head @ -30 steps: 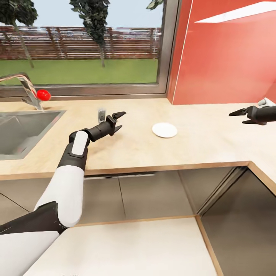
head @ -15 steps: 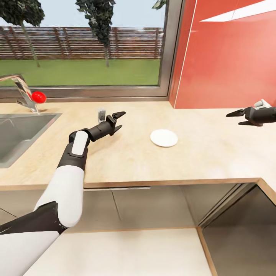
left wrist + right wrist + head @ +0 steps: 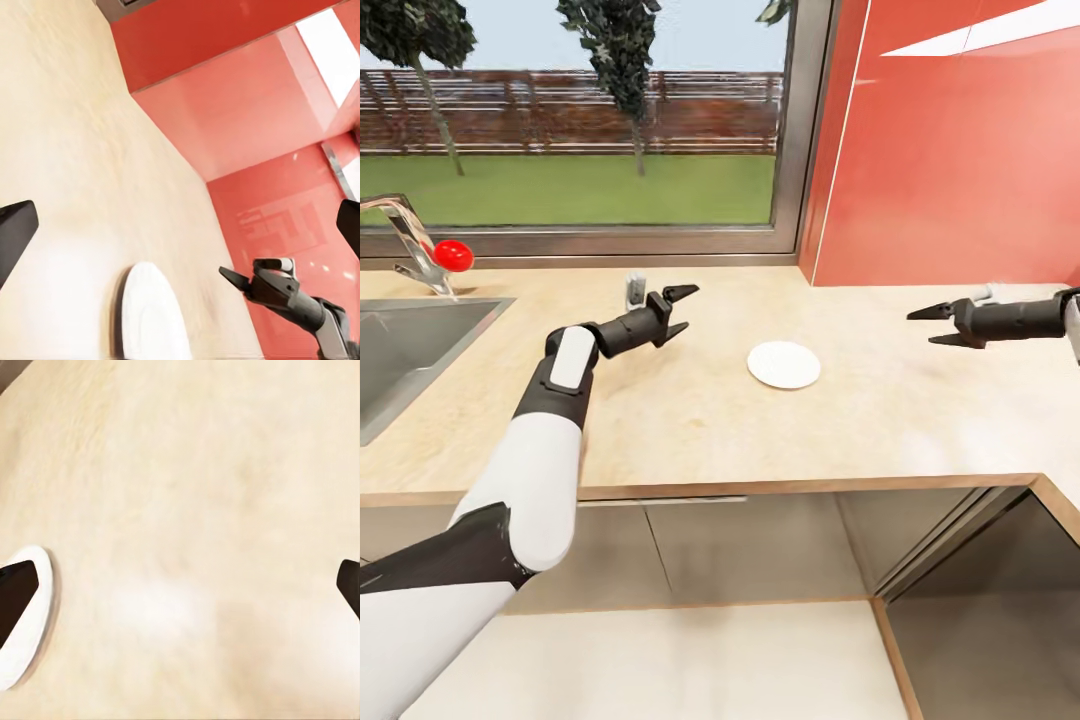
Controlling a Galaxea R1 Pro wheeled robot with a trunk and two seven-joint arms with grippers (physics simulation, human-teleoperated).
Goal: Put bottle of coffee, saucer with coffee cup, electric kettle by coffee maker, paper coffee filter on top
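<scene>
A white saucer (image 3: 784,364) lies flat on the light wooden countertop (image 3: 760,430), between my two arms. My left gripper (image 3: 682,310) hovers open above the counter to the saucer's left, nothing between its fingers. From the right, my right gripper (image 3: 935,326) reaches in, also open and empty, a short way from the saucer. The left wrist view holds the saucer (image 3: 154,315) and the right gripper (image 3: 238,281) beyond it. Part of the saucer (image 3: 30,619) sits at the edge of the right wrist view. Coffee maker, coffee bottle, filter, cup and kettle are out of view.
A small grey fitting sits on my left gripper. A steel sink (image 3: 400,345) with a faucet (image 3: 405,235) and red knob (image 3: 452,255) is at the far left. A window runs behind the counter; a red wall (image 3: 950,150) rises at the right.
My right arm has reached further left toward the saucer. My left gripper moved slightly forward and up. The view shifted a little, so the sink sits further left.
</scene>
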